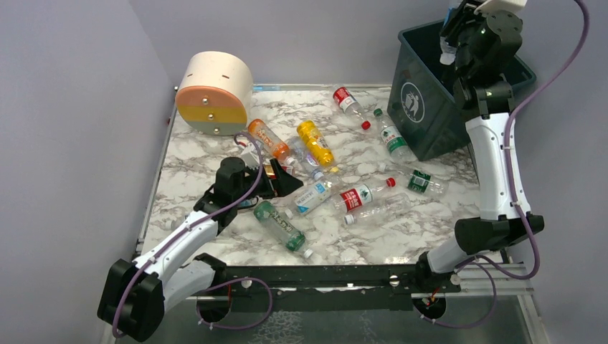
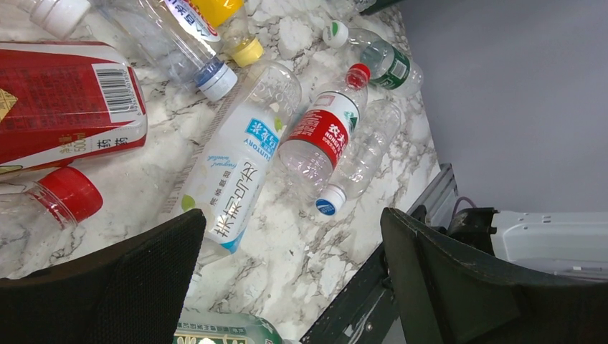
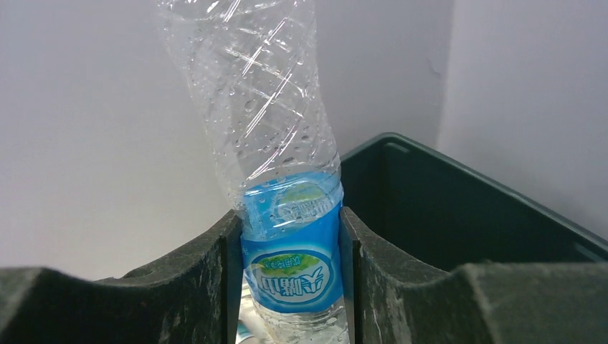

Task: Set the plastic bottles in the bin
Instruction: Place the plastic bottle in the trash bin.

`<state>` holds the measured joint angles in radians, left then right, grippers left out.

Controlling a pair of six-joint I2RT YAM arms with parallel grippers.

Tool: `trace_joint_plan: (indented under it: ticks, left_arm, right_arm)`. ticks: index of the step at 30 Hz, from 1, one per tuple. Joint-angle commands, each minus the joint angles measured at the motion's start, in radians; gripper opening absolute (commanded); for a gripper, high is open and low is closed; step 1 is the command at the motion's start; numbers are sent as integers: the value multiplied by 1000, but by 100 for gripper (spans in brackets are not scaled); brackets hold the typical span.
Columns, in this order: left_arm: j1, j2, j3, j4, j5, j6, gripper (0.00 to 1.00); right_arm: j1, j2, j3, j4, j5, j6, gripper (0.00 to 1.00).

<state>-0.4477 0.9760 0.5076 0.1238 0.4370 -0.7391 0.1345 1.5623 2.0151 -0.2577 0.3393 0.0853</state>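
The bin [image 1: 423, 107], dark teal-green with a white round logo on its side, stands at the far right corner of the marble table [image 1: 401, 236]; in the right wrist view its rim [image 3: 459, 208] and dark inside show just beyond the fingers. A cream cylinder [image 1: 215, 89] with an orange and green face lies at the far left corner.

The right gripper [image 1: 451, 39] is raised over the bin's far rim. Its jaws are clamped on the blue label of a clear, crumpled bottle [image 3: 265, 107], whose body sticks out past the fingertips. The left gripper [image 1: 283, 183] sits low over the middle of the table with its jaws spread wide and nothing between them; its wrist view shows the two black fingers [image 2: 143, 279] well apart above the marble.

The other plastic bottles lie on their sides on the table. Near the cylinder are an orange bottle [image 1: 269, 138] and a yellow bottle [image 1: 315, 142] side by side. A red-labelled bottle [image 1: 346, 99] lies toward the far edge, and a green-labelled bottle [image 1: 391, 138] lies just beside the bin. In the middle lie a white-and-blue-labelled bottle [image 2: 236, 172], a red-capped bottle [image 2: 319, 132] and a clear blue-capped bottle [image 2: 358, 161], close together. A green-tinted bottle [image 1: 279, 224] lies nearest the arm bases.
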Motion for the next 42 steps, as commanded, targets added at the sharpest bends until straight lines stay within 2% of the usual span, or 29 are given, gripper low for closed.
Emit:
trace_joint_plan:
  ticks: [1, 7, 20, 23, 28, 42]
  left_arm:
    - [-17, 17, 35, -16, -26, 10, 99]
    - [-32, 0, 30, -27, -46, 8, 99]
    - [-43, 3, 26, -32, -63, 14, 99]
    - [-45, 3, 23, -32, -65, 14, 99]
    - [-46, 0, 28, -39, -61, 18, 99]
    - [-51, -19, 16, -40, -79, 12, 99]
  right_arm:
    - [-27, -24, -53, 54, 130, -20, 47]
    - [-52, -3, -103, 67, 204, -21, 48]
    - [-104, 57, -142, 5, 181, 41, 48]
    - [-105, 57, -158, -7, 176, 54, 52]
    - [-105, 52, -178, -19, 169, 72, 67]
    - [-107, 0, -252, -28, 100, 113, 68]
